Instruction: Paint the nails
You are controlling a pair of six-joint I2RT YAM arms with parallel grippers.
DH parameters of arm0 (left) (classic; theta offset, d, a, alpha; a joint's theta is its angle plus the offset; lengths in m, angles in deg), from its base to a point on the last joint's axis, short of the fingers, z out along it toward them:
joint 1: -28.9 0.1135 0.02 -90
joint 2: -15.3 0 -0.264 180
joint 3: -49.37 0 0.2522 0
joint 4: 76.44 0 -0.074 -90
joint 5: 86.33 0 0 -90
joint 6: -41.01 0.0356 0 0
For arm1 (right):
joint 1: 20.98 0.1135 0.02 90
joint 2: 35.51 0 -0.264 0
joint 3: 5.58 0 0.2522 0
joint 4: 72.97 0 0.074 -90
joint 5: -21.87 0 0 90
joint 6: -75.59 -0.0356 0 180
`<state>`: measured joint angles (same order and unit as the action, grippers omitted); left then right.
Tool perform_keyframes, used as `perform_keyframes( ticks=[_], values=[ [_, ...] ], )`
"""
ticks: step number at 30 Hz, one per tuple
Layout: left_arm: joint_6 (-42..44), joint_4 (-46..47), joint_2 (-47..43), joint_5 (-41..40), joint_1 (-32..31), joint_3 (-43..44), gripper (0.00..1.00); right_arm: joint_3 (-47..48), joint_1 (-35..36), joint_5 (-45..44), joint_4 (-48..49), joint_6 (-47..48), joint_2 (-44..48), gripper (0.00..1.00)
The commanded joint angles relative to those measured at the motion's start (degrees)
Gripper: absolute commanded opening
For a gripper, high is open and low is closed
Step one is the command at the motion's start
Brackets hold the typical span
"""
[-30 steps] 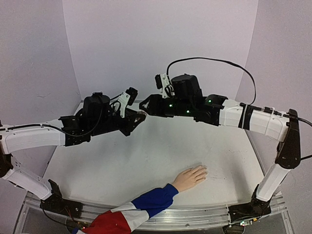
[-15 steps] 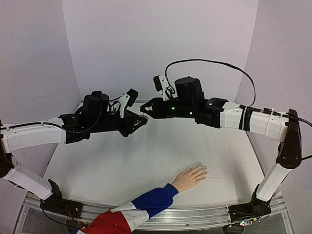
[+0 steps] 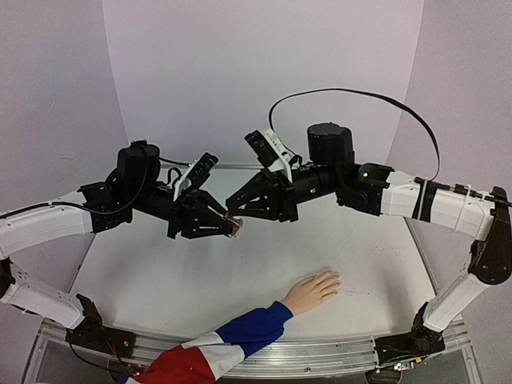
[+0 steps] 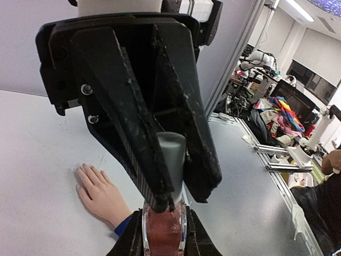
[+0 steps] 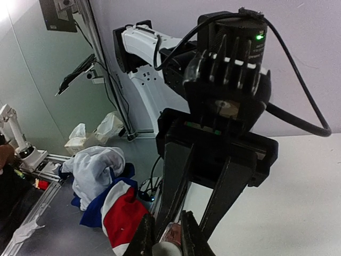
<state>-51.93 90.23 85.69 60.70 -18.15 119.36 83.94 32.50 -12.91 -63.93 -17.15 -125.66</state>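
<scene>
No text, label, brand or number is legible anywhere.

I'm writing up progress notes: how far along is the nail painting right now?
Done: the bottle is off the table, held in the left gripper. In hand: the right gripper is closed on its cap, which is on, apparently to unscrew it. Left: open it and paint the nails; the hand lies flat, neither arm near it, no polish visible.

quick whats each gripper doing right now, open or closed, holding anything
left gripper: closed on the pinkish bottle.
right gripper: closed on the bottle's grey cap.
</scene>
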Motion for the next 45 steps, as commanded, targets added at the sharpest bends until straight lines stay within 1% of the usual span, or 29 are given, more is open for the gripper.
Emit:
perform_keyframes(
  ticks=[1, 2, 4, 5, 7, 9, 10, 11, 13, 15, 18, 21, 24, 27, 31, 33, 39, 45],
  values=[
    [0.0, 8.5, -2.3, -11.9, 1.0, 2.8, 0.00, -2.6, 0.4, -5.4, -1.7, 0.3, 1.0, 0.00],
    [-0.3, 8.6, -2.3, -15.4, 1.0, 2.6, 0.00, -2.5, 0.5, -7.9, -1.7, -0.5, 1.3, 0.02],
    [-0.3, 8.6, -2.3, -21.7, 1.0, 2.1, 0.00, -3.4, 0.6, -13.3, -0.4, -1.7, 2.1, 0.04],
    [-0.5, 8.7, -2.1, -24.7, 1.0, 2.1, 0.00, -3.5, 0.6, -15.9, -0.1, -2.5, 2.4, 0.09],
    [-0.3, 8.6, -1.9, -30.1, 1.0, 1.7, 0.00, -3.1, 0.6, -22.0, -0.2, -4.9, 2.5, 0.35],
    [1.3, 8.5, -1.7, -33.2, 1.0, 1.2, 0.00, -2.1, 0.6, -29.5, -1.7, -8.2, 2.7, 0.56],
    [2.1, 8.5, -1.5, -34.7, 1.0, 0.9, 0.00, -1.3, 0.6, -32.6, -4.3, -9.7, 3.0, 0.65],
    [2.7, 8.3, -1.3, -35.9, 0.9, 0.5, 0.00, -0.2, 0.6, -34.9, -7.0, -10.8, 3.2, 0.70],
    [5.2, 8.2, -1.1, -38.0, 0.9, -0.8, 0.00, 2.0, 0.5, -39.2, -12.2, -13.3, 3.9, 0.77],
    [6.7, 8.0, -0.8, -39.0, 0.9, -2.0, 0.00, 2.7, 0.4, -41.6, -15.9, -15.4, 5.0, 0.83],
    [7.7, 8.0, 0.1, -37.8, 0.9, -3.0, 0.00, 2.8, 0.4, -40.7, -18.1, -17.7, 6.3, 0.87],
    [9.7, 8.1, 1.3, -37.0, 0.3, -3.0, 0.00, 5.5, 0.5, -40.8, -20.9, -20.7, 6.0, 0.89],
    [11.7, 8.1, 1.8, -36.5, -0.5, -3.0, 0.00, 10.2, -0.5, -39.0, -26.0, -23.6, 3.7, 0.88],
    [12.2, 8.1, 2.2, -34.8, -0.7, -2.9, 0.00, 12.8, -2.0, -32.9, -27.3, -25.1, 1.2, 0.83],
    [12.4, 8.0, 2.3, -34.4, -1.2, -3.0, 0.00, 15.2, -2.8, -30.5, -28.4, -25.0, -1.8, 0.78],
    [12.4, 8.1, 2.0, -34.3, -1.5, -3.2, 0.00, 16.1, -2.9, -29.8, -28.5, -24.7, -2.9, 0.74],
    [12.3, 8.0, 1.9, -34.3, -2.0, -3.0, 0.00, 16.9, -3.0, -28.1, -28.5, -23.7, -4.6, 0.56],
    [12.5, 8.0, 2.5, -34.0, -2.2, -2.3, 0.00, 16.9, -3.0, -26.9, -28.3, -23.4, -5.5, 0.46]
  ],
)
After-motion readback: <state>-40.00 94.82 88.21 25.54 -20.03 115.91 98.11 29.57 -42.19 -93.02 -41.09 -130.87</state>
